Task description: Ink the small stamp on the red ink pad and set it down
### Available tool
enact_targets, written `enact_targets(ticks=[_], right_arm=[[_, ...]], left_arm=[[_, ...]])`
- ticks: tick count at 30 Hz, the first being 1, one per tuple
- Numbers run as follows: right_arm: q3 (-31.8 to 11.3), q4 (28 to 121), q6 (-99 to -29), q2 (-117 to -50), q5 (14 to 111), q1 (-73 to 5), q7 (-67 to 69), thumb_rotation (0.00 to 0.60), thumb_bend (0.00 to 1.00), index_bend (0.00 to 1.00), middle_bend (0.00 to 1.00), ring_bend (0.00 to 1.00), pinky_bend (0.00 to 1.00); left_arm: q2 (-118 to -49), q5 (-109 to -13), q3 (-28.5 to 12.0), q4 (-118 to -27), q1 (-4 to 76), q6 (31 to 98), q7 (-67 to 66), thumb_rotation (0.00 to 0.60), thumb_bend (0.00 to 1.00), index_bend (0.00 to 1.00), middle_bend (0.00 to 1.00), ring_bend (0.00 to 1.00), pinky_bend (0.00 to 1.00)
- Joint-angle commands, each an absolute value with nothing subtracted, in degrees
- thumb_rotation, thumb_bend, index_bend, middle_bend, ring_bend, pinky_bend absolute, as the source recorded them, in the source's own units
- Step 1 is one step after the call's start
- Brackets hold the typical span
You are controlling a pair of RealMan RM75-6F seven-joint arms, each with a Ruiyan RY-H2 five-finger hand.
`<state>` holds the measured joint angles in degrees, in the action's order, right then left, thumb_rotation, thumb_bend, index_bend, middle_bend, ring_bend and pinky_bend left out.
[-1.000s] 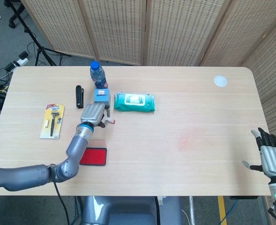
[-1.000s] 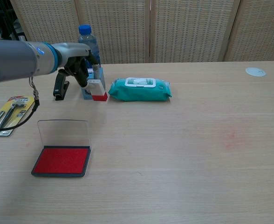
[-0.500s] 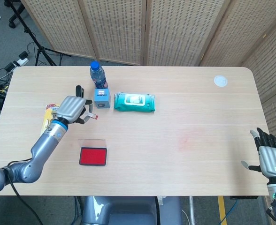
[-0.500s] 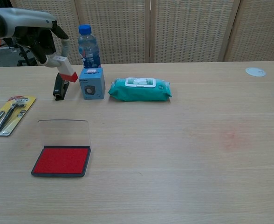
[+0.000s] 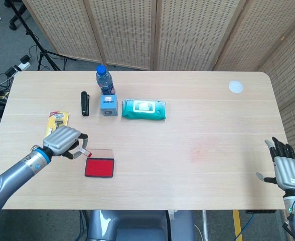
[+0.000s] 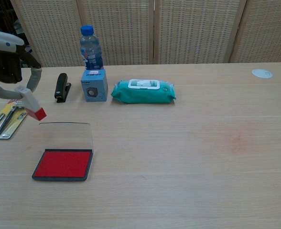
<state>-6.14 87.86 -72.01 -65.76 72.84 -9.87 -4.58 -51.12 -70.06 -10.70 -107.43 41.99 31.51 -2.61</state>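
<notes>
My left hand [image 5: 63, 141] [image 6: 9, 64] holds the small stamp [image 6: 31, 104] [image 5: 85, 152], a white body with a red base, tilted in the air just left of and above the ink pad. The red ink pad [image 5: 99, 167] [image 6: 63, 163] lies open near the table's front left, its clear lid [image 6: 66, 136] standing up behind it. My right hand [image 5: 286, 168] hovers off the table's right front corner, fingers spread, holding nothing; the chest view does not show it.
A blue-capped water bottle [image 5: 104, 81], a small blue box [image 5: 108, 106], a green wipes pack [image 5: 143, 109] and a black stapler [image 5: 85, 103] line the back left. A yellow razor card [image 5: 57, 119] lies left. A white disc [image 5: 235, 87] sits far right.
My left hand carried the stamp from beside the blue box, leftward and toward the front, up to just beside the ink pad. The right hand barely shifted.
</notes>
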Motion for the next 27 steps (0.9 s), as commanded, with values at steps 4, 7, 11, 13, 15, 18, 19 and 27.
enact_targets(ticks=[4,7,11,13,15,18,19,27], right_arm=[[-6.1,87.9,-72.2,-65.7,73.0,-9.8,-4.5,0.600,0.00,0.00,0.00,0.00,0.00],[-6.0,87.9,-72.1,-65.7,73.0,-9.8,-4.4,0.600,0.00,0.00,0.00,0.00,0.00],[-6.1,87.6,-71.8,-65.7,72.7,-9.9,-4.2,0.600,0.00,0.00,0.00,0.00,0.00],[-6.1,87.6,-71.8,-65.7,72.7,-9.9,-4.1,0.600,0.00,0.00,0.00,0.00,0.00],[-6.1,87.6,-71.8,-65.7,72.7,-9.9,-4.0,0.600,0.00,0.00,0.00,0.00,0.00],[-6.1,87.5,-71.7,-65.6,72.6,-9.9,-4.0,0.600,0.00,0.00,0.00,0.00,0.00],[-6.1,87.5,-71.6,-65.6,72.6,-9.9,-4.0,0.600,0.00,0.00,0.00,0.00,0.00],[-6.1,87.5,-71.5,-65.6,72.5,-9.9,-3.9,0.600,0.00,0.00,0.00,0.00,0.00]], left_arm=[[-54.2,-76.6,-7.2,-106.1,40.4,32.7,-1.3,0.600,0.40,0.62,1.00,1.00,0.96],[-57.0,-78.8,-5.8,-104.3,39.9,33.9,-1.3,0.600,0.40,0.62,1.00,1.00,0.96],[-61.7,-81.7,-3.9,-100.3,39.6,36.0,-2.3,0.600,0.40,0.62,1.00,1.00,0.96],[-63.4,-81.6,-3.5,-98.9,39.6,36.4,-2.4,0.600,0.40,0.62,1.00,1.00,0.96],[-64.5,-81.4,-3.1,-98.1,39.6,36.6,-2.7,0.600,0.40,0.62,1.00,1.00,0.96],[-66.0,-81.1,-2.8,-97.2,39.7,37.1,-3.3,0.600,0.40,0.62,1.00,1.00,0.96],[-66.3,-81.0,-2.7,-97.0,39.8,37.1,-3.5,0.600,0.40,0.62,1.00,1.00,0.96],[-70.1,-79.6,-2.2,-95.6,39.2,41.3,-10.6,0.600,0.40,0.62,1.00,1.00,0.96]])
